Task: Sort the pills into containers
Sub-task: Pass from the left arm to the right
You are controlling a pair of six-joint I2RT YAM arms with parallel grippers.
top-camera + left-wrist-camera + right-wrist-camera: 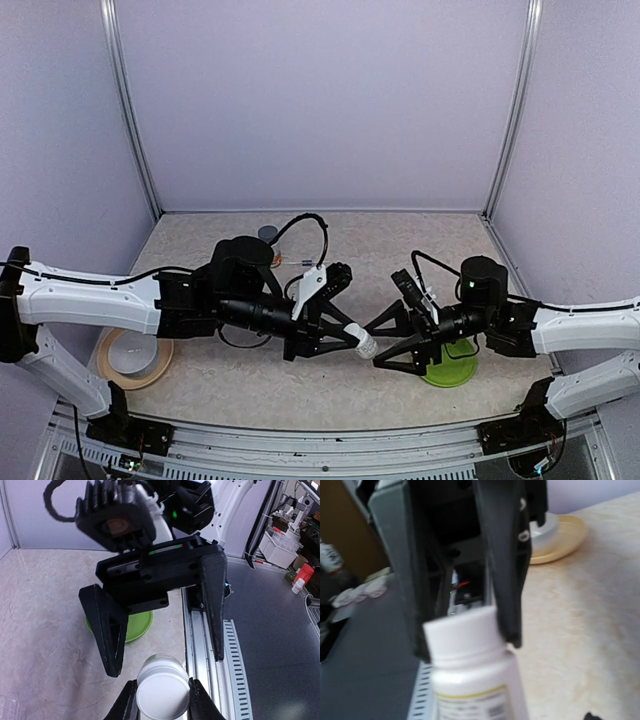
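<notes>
Step in hand, as judged: uncapping or handover of the white-capped vial (366,344). It is held off the bench (250,385), just 5 o'clock of centre in the overhead view, with the green plate (455,372) at its 3 o'clock. To do it well: bring the right claw (166,664) square onto the labelled body, below the cap, centred so both fingers land together. Close firmly before the other side twists or lets go. Left claw (163,682): nearly together, clamped on the white cap. Right claw: fingers spread wide, above the vial in the left wrist view, with a gap on each side, touching nothing.
</notes>
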